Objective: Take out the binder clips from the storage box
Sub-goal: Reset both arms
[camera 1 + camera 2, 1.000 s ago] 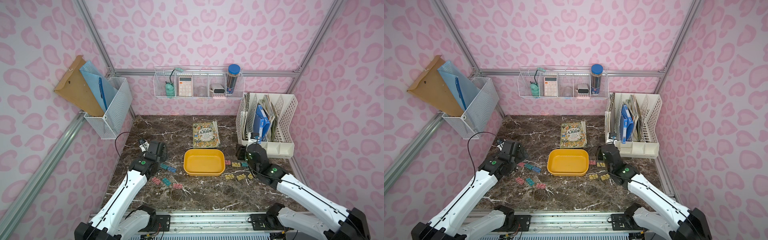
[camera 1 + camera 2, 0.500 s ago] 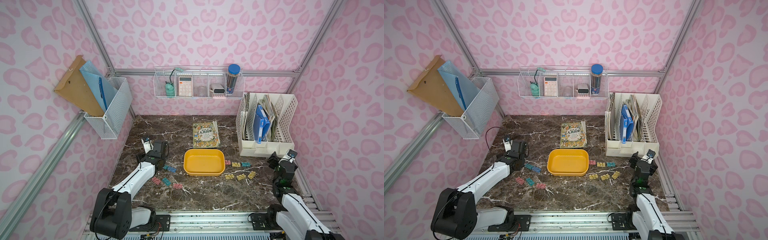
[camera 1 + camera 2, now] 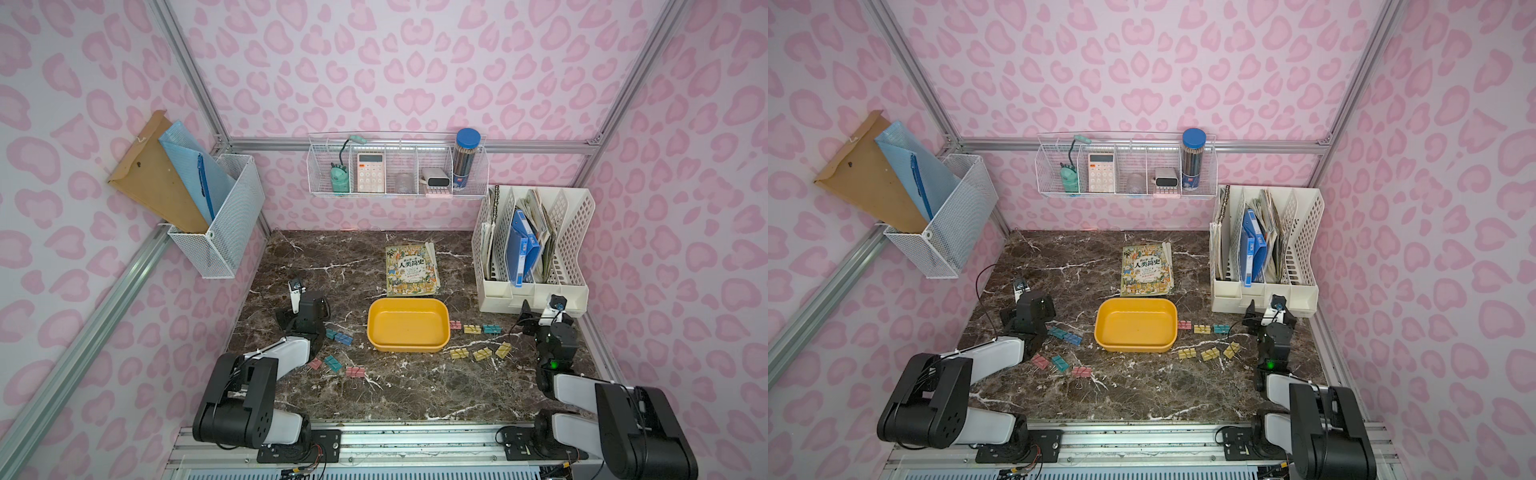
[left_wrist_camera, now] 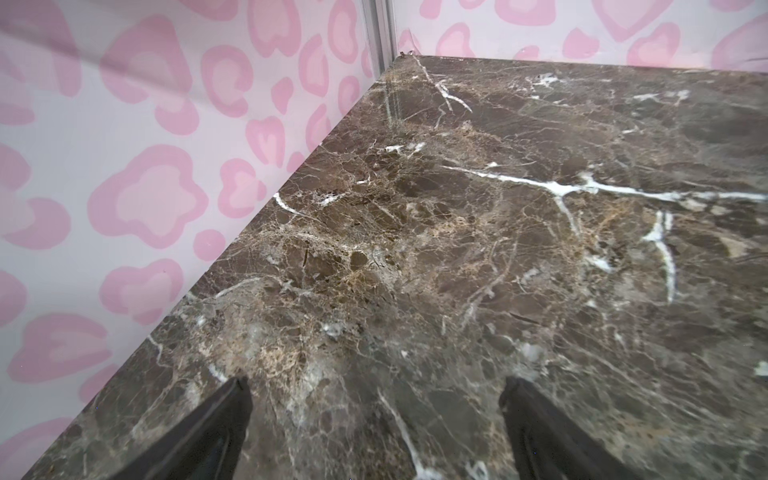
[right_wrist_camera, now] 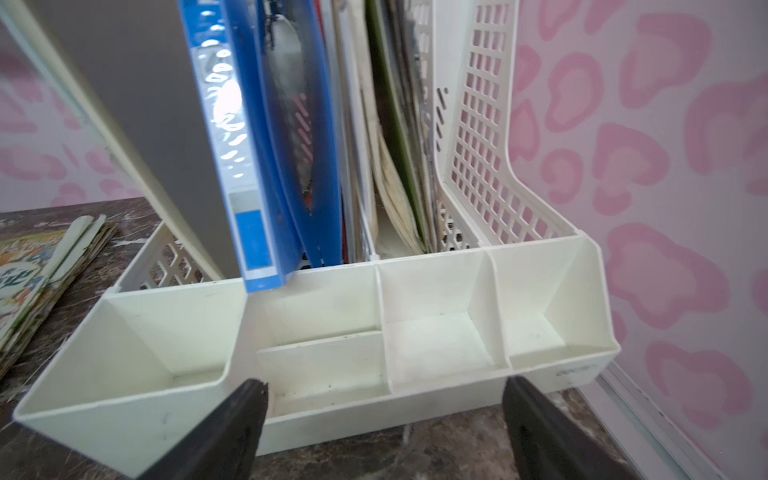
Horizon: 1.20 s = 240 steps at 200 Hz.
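We see a dark marble tabletop (image 3: 332, 257); on it sit the yellow storage box (image 3: 409, 345), a book (image 3: 411, 270) just behind, a white file organizer (image 3: 536, 295); binder clips (image 3: 482, 354) lie either side of the box.

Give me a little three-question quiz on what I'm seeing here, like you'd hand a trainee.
1. True or false: some binder clips lie inside the storage box.
2. Pick one. The jaws of the left gripper and the right gripper are: A) wide apart, holding nothing; B) shut on a clip; C) shut, holding nothing.
3. In a few words: what stands directly in front of the right gripper?

Key
1. False: the box holds nothing, and the clips lie on the table on both sides of it.
2. A.
3. The white file organizer.
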Motion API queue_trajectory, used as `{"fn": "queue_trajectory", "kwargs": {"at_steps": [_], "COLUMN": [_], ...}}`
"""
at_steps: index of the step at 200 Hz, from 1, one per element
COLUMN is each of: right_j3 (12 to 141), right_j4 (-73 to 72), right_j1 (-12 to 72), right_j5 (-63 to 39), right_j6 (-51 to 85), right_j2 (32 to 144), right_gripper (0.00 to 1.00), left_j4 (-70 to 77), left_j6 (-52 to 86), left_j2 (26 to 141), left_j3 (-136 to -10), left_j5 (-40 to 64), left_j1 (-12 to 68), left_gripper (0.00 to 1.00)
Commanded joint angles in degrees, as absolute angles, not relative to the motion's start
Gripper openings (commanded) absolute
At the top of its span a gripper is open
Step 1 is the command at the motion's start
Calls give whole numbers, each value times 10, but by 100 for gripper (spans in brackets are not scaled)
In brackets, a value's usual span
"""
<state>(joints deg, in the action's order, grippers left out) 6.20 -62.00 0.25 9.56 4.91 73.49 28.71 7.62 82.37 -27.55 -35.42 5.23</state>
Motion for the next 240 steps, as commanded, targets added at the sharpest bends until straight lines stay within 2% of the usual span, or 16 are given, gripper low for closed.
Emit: {"fn": "queue_trajectory", "kwargs": {"at_steps": [1, 28, 49, 63, 84, 113, 240], "right_j3": [81, 79, 50, 60, 93, 105, 102], "right_j4": [-719, -792, -927, -884, -825, -805, -812], "right_j1": [30, 34, 47, 55, 52, 40, 40], "right_j5": [102, 66, 79, 108, 152, 163, 164], "right_j6": [-3, -14, -30, -25, 0, 19, 18], "right_j2": [772, 846, 908, 893, 894, 898, 899], "right_gripper": [93, 93, 94, 96, 100, 100, 100], "left_j4": [410, 462, 484, 503, 638, 469, 431], "left_j6": [39, 66, 60, 73, 40, 84, 94], "left_j2": [832, 850, 850, 861, 922, 894, 883], "left_j3": [-262, -235, -220, -207, -184, -246, -256], "left_j5": [-313, -257, -222, -182, -160, -156, -156], "left_j1": [37, 0, -5, -21, -29, -49, -48], "left_gripper": [99, 99, 99, 99, 99, 99, 100]}}
